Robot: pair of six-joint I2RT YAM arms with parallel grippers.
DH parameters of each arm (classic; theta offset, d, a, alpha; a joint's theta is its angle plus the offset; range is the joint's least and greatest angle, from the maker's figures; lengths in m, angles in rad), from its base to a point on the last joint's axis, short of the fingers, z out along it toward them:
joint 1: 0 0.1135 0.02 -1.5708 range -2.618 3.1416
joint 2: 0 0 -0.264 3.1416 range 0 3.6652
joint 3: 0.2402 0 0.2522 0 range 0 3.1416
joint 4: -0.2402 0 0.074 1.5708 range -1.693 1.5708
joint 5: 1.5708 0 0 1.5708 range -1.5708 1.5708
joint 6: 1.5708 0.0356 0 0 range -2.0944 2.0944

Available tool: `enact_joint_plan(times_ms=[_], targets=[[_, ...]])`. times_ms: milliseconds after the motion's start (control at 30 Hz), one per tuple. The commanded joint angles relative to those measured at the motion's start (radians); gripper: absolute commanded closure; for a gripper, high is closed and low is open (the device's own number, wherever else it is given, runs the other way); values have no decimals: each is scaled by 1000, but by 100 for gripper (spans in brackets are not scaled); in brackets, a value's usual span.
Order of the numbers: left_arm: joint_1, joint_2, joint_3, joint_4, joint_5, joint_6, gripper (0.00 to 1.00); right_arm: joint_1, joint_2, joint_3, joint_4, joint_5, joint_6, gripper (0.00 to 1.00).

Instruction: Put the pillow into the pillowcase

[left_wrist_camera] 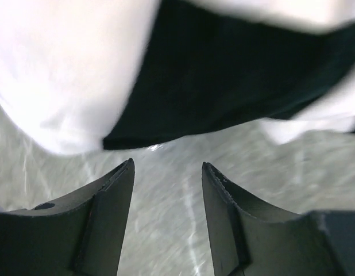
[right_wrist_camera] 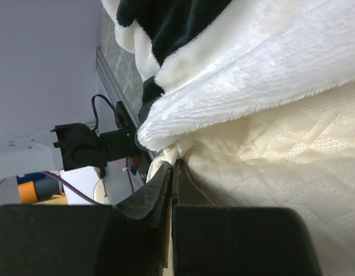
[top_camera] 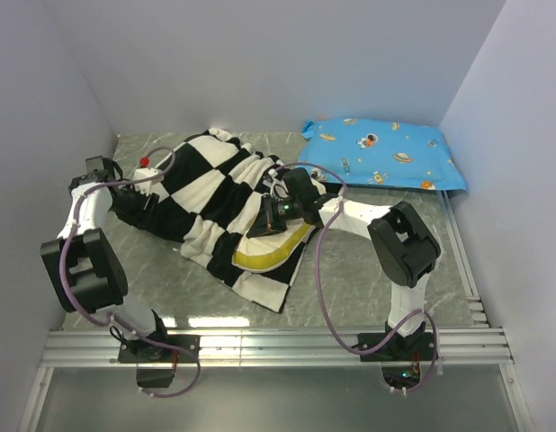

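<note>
As it lies, checked black-and-white fabric pillowcase (top_camera: 201,193): wraps most of cream quilted pillow (right_wrist_camera: 292,172).
Left gripper (left_wrist_camera: 168,167): jaws apart, empty, beside pillowcase.
Right gripper (right_wrist_camera: 173,167): pinched tight on pillow.

The grey marbled desk (top_camera: 368,270) carries the black-and-white checkered pillowcase (top_camera: 206,193), rumpled across the centre-left of the frame. The pillow (top_camera: 269,255) shows its yellow edge at the pillowcase's lower end. A blue cartoon-print pillow (top_camera: 381,153) lies flat at upper right.
</note>
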Motion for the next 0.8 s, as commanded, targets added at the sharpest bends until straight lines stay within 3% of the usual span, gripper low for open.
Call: enact_joint_plan(times_ms=[0, 100, 267, 300, 400, 533, 633, 767], targets=[[3, 67, -21, 55, -126, 40, 43, -8, -30, 6, 23, -11, -12, 100], [-9, 116, -24, 121, -72, -13, 43, -1, -15, 3, 42, -27, 0, 100], [-147, 129, -89, 205, -11, -88, 49, 18, 2, 14, 68, -54, 13, 100], [-185, 126, -121, 205, -9, -95, 60, 22, 5, 17, 74, -63, 26, 100], [-354, 115, -141, 170, 50, -117, 83, 38, 17, 38, 105, -86, 60, 100], [-504, 129, -90, 107, 220, -163, 95, 57, 22, 54, 141, -99, 99, 100], [-500, 123, -84, 127, 302, -209, 98, 60, 16, 34, 161, -102, 123, 100], [-450, 68, -130, 138, 326, -194, 89, 39, 5, 29, 119, -103, 71, 100]])
